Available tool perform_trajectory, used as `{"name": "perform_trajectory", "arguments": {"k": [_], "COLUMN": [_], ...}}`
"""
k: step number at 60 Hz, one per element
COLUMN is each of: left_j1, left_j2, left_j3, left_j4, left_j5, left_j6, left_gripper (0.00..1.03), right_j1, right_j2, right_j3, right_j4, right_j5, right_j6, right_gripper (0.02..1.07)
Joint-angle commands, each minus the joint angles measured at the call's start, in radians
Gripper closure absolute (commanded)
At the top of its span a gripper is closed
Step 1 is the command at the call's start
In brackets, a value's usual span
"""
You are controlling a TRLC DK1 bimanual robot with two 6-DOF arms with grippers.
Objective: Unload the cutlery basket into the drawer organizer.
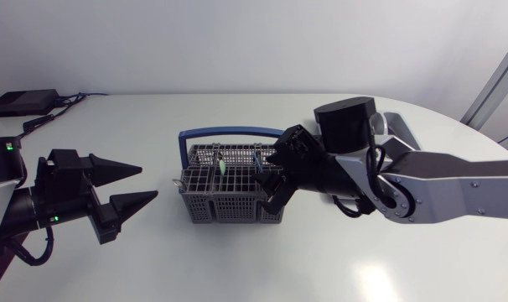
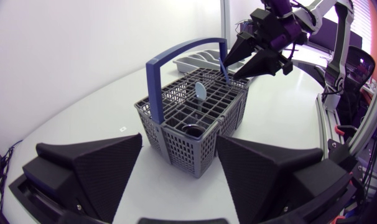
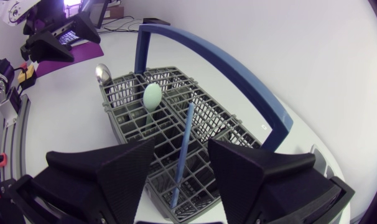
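A grey wire cutlery basket (image 1: 229, 195) with a blue arched handle (image 1: 229, 132) stands mid-table. It holds a pale green spoon (image 3: 152, 96), a thin blue utensil (image 3: 183, 146) and a metal spoon (image 3: 102, 73). My right gripper (image 3: 179, 183) hangs open over the basket's right end (image 1: 271, 180), with the blue utensil standing between its fingers, untouched. My left gripper (image 1: 141, 184) is open and empty, well above the table to the left of the basket (image 2: 195, 118). The grey drawer organizer (image 2: 198, 60) lies beyond the basket in the left wrist view; my right arm hides it in the head view.
A black box (image 1: 23, 102) with cables sits at the table's back left corner. The white table (image 1: 237, 260) is bare in front of the basket and between the basket and my left gripper.
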Motion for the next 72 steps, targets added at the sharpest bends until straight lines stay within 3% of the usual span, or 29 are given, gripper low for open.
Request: {"name": "perform_trajectory", "arguments": {"k": [1,11,29,72], "left_j1": [-0.010,-0.010,-0.011,-0.013], "left_j2": [0.007,0.012,0.012,0.012], "left_j3": [-0.013,-0.003,-0.003,-0.028], "left_j4": [0.009,0.010,0.012,0.033], "left_j5": [0.013,0.009,0.004,0.001], "left_j6": [0.021,0.021,0.018,0.027], "left_gripper": [0.05,0.05,0.05,0.05], "right_j1": [-0.007,-0.010,-0.011,-0.022], "right_j2": [0.021,0.055,0.096,-0.022], "right_j3": [-0.029,-0.029,-0.003,-0.037], "right_j4": [0.025,0.053,0.055,0.044], "right_j5": [0.012,0.012,0.012,-0.026], "right_j6": [-0.006,-0.006,-0.006,0.002], "right_gripper": [0.45,0.60,1.01,1.01]}}
